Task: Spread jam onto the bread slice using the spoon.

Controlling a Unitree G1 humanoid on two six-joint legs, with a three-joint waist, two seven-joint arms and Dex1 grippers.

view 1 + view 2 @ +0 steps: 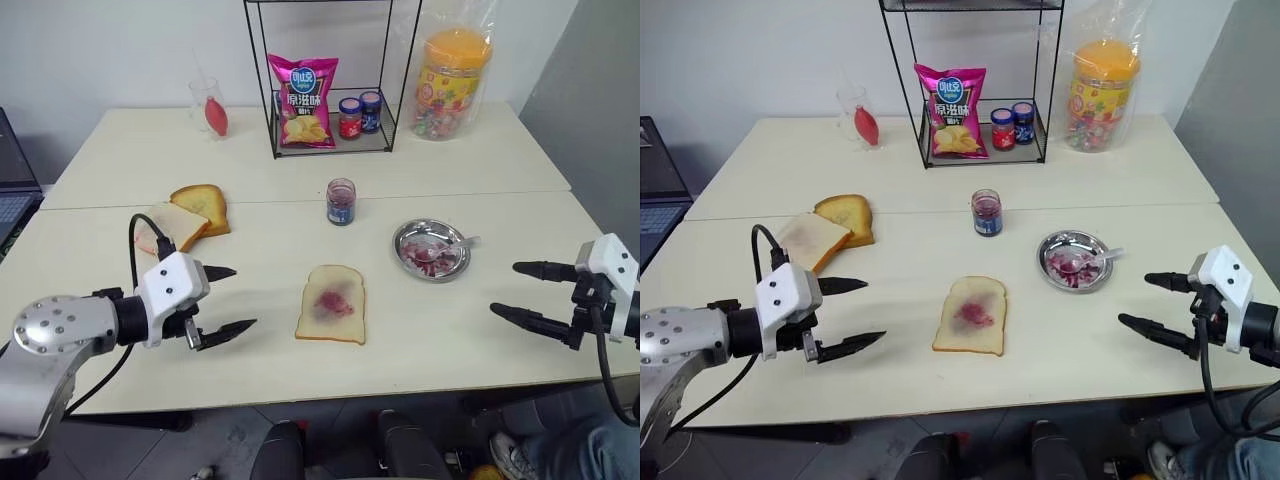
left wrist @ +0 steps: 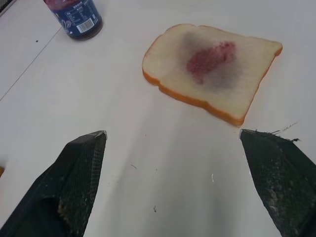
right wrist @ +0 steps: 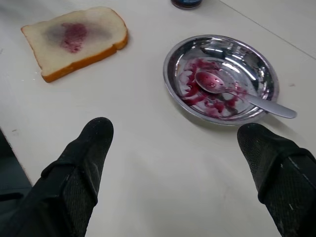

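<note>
While both grippers, left (image 1: 226, 299) and right (image 1: 520, 290), hang with fingers spread and hold nothing, the soft square bread slice (image 1: 332, 304) lies between them, smeared with glossy jam (image 1: 334, 303). At two o'clock from it, the slender metal spoon (image 3: 232, 88) rests in a round shiny dish (image 1: 404, 240).

Lab-like room: bare table (image 1: 120, 160), wire rack (image 1: 330, 80)

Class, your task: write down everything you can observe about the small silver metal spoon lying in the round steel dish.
The small silver metal spoon is a slender teaspoon, shiny, with a thin straight handle. It lies in the round shiny steel dish, its bowl facing up among smears of dark reddish-purple jam and itself smeared with it. The handle rests on the dish's rim and sticks out past it over the pale table. No gripper touches it.
</note>
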